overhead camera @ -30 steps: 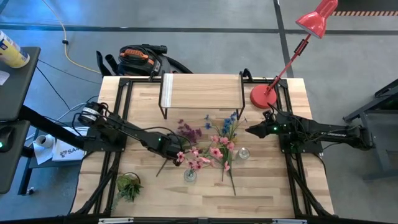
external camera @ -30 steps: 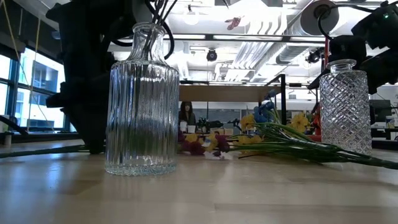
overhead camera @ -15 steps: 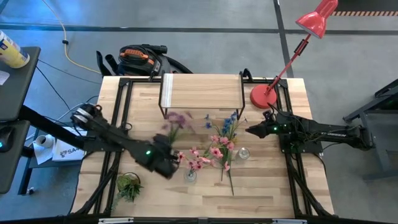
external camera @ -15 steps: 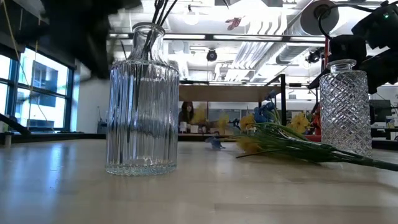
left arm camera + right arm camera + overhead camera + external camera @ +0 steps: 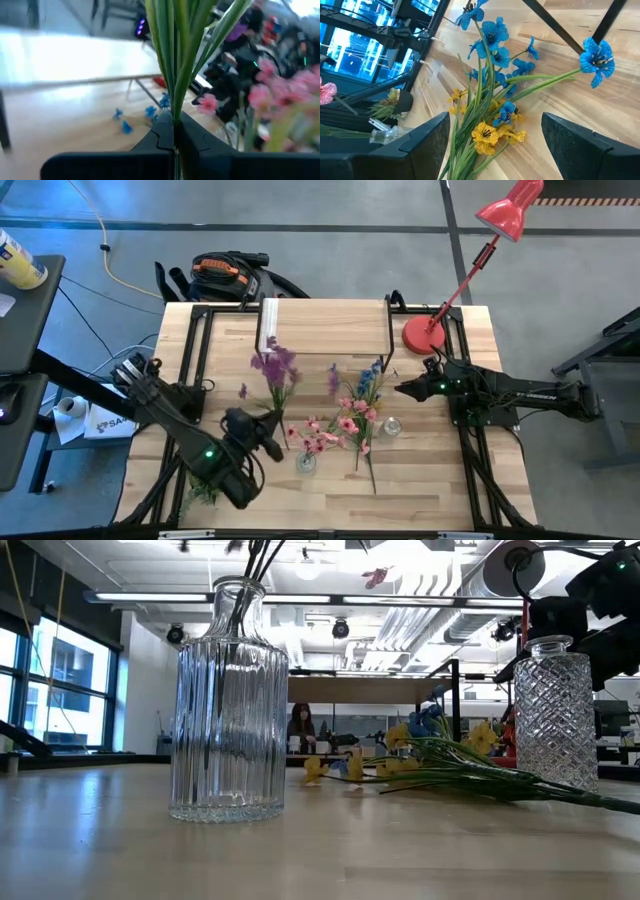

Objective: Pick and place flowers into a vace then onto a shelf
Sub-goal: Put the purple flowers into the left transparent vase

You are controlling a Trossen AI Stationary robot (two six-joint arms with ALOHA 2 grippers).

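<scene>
Left gripper [image 5: 268,448]: clamped on stems of purple flowers [image 5: 275,366], blooms raised ahead of the fingers toward the shelf [image 5: 325,327], long axis running from the jaws to that plank. Ribbed vase [image 5: 305,462] just beside, toward the right arm, already holding pink stems.

Right gripper [image 5: 402,390]: spread wide, empty. Blue and yellow bunch [image 5: 492,107] flat on the table just ahead, stems trailing away; clearly the nearer arm.

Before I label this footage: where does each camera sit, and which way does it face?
High: overhead, straight down; both arms, shelf.
Low: table height, level past ribbed vase; no gripper clear.
Left wrist: along shut left gripper clamping green stems.
Right wrist: past open right gripper at blue flowers.
High also shows those.
</scene>
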